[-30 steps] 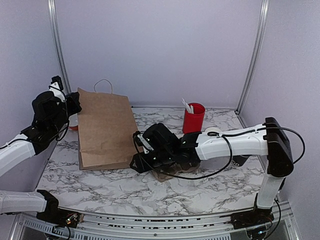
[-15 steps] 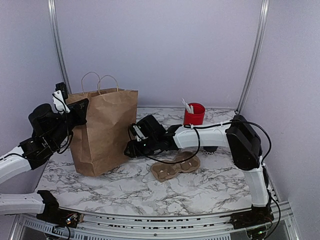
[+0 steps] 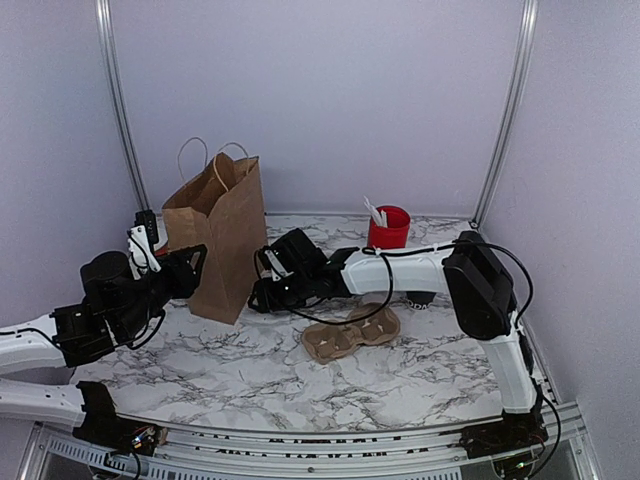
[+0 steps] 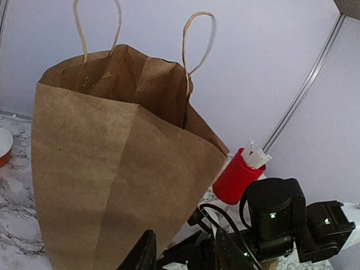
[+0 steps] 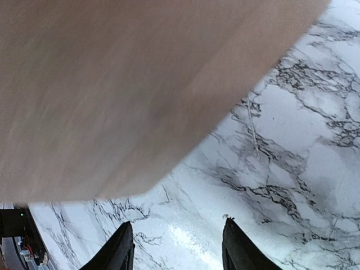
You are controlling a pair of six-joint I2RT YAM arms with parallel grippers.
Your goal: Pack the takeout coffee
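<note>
Paper bag (image 3: 222,235): stood upright, mouth open.
Right gripper (image 5: 177,225): fingers were apart and empty, at the bag's base.
Left gripper (image 4: 184,244): fingers were apart, held nothing, just beside the bag.
Takeout coffee: showed partly, beneath the right arm. Likely light, crushable wall, slick lid; grip mid-wall, gently.

A white marble-patterned tabletop (image 3: 250,380) with grey veins fills the floor of the booth. Plain pale lilac walls (image 3: 320,100) rise behind and beside the tabletop, with aluminium posts (image 3: 504,110) at its far corners.
</note>
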